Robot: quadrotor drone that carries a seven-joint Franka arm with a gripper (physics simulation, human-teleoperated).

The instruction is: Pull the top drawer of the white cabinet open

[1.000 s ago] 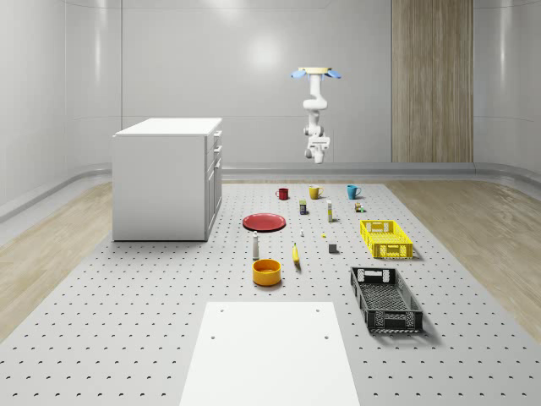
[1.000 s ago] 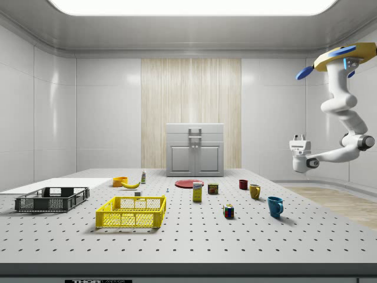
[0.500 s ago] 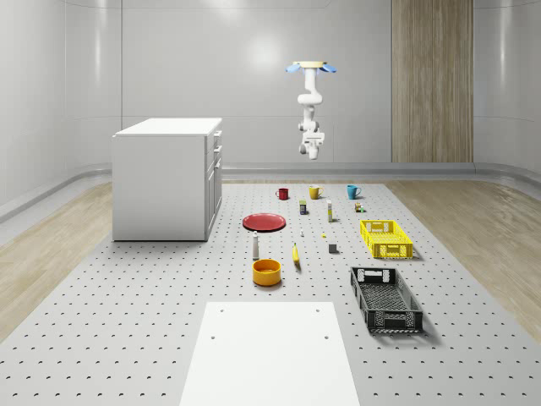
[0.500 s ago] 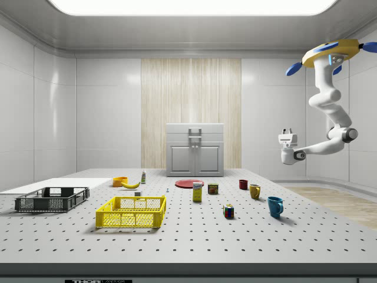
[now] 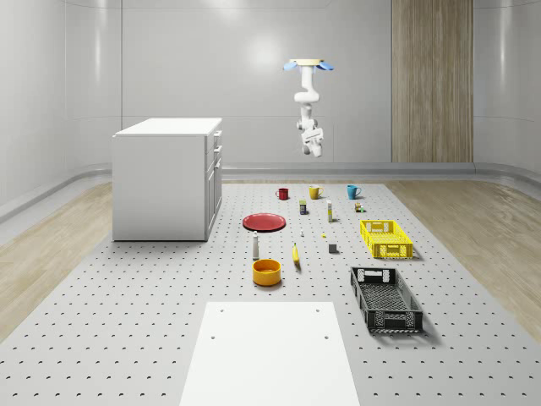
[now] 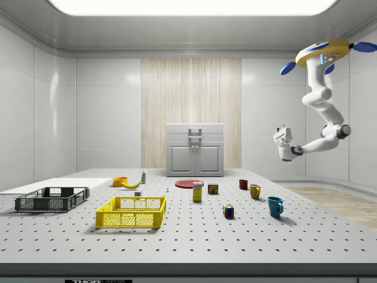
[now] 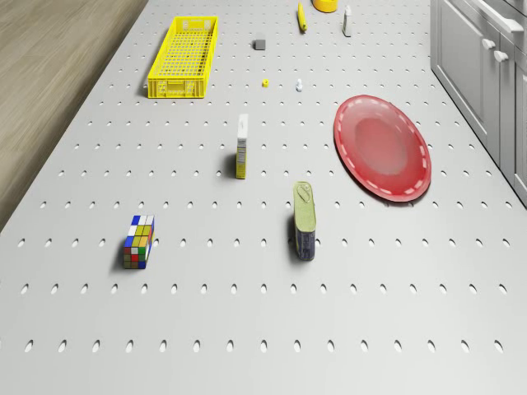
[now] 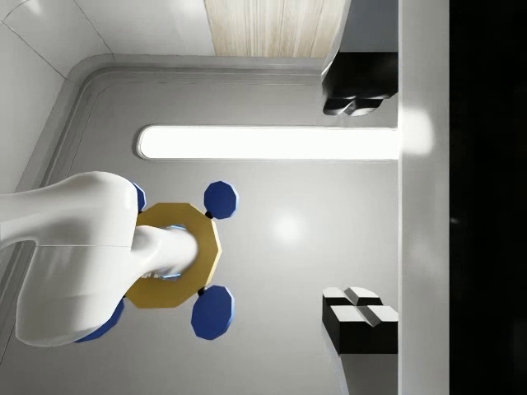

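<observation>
The grey bench (image 5: 127,338) is a flat slab dotted with a regular grid of small holes. One smooth white rectangular sheet (image 5: 270,355) lies at its near end in the whole-scene view.

The white cabinet (image 5: 161,182) is a plain, matte box standing on the bench at the whole-scene view's left. Its front faces that view's right, towards the scattered objects. The top drawer (image 6: 195,130) is a wide, low strip just under the cabinet's top. Its long axis is horizontal, and its front sits flush with the panels below it.

The drone (image 6: 321,54) is a yellow octagonal body with blue rotors. It hovers high above the bench's far end, over the mugs and well apart from the cabinet. Its glossy white arm bends down to the hand (image 6: 281,128), which hangs in mid-air. In the wrist view the hand (image 8: 358,202) has its two black fingers (image 8: 358,82) spread wide, gripping nothing.

There are two lattice crates, one black (image 5: 385,298) and one yellow (image 5: 385,238). There is one flat red plate (image 5: 265,222) and one round orange bowl (image 5: 266,271). Three mugs stand in a row: red (image 5: 282,194), yellow (image 5: 314,192) and blue (image 5: 352,191). Smaller still are one banana (image 5: 296,255), one upright box (image 7: 242,146), one can (image 7: 305,220) and one coloured puzzle cube (image 7: 139,242).
</observation>
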